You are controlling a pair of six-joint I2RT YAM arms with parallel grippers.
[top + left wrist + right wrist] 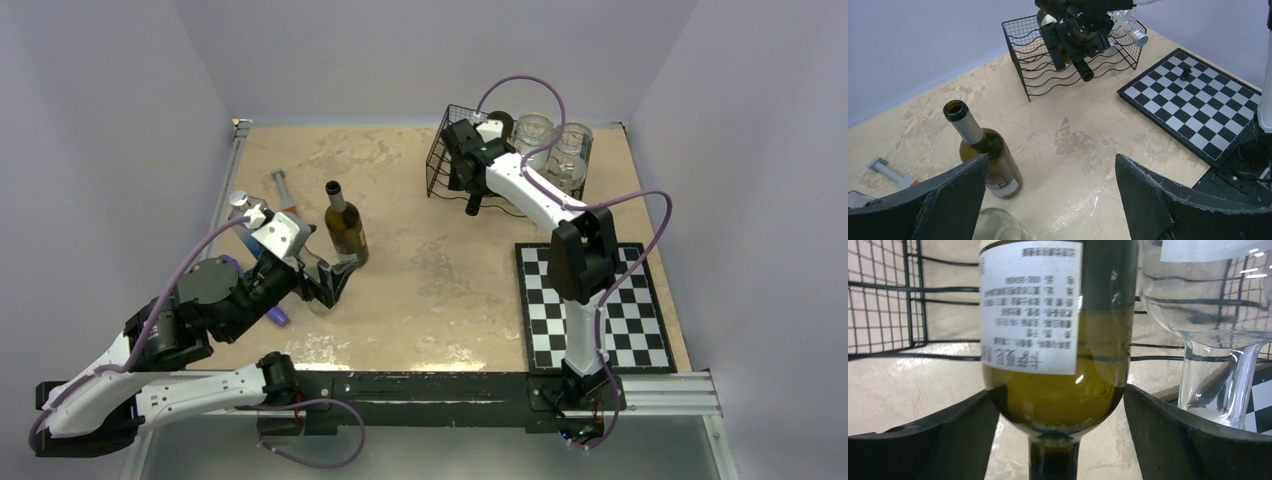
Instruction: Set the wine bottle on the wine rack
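Green-glass bottle (pixel 1098 340) rests in wire rack (pixel 437 165), right gripper (pixel 1058 392) fingers spread wide around it, left gripper (pixel 1050 160) wide too; careless retreat could snag neck, dragging bottle out.

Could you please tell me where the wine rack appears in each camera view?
Top external: the wine rack stands at the far side of the table, right of centre.
Left wrist: top centre.
Right wrist: its wires fill the background.
Shared landmark: the dark wine bottle lying in it.
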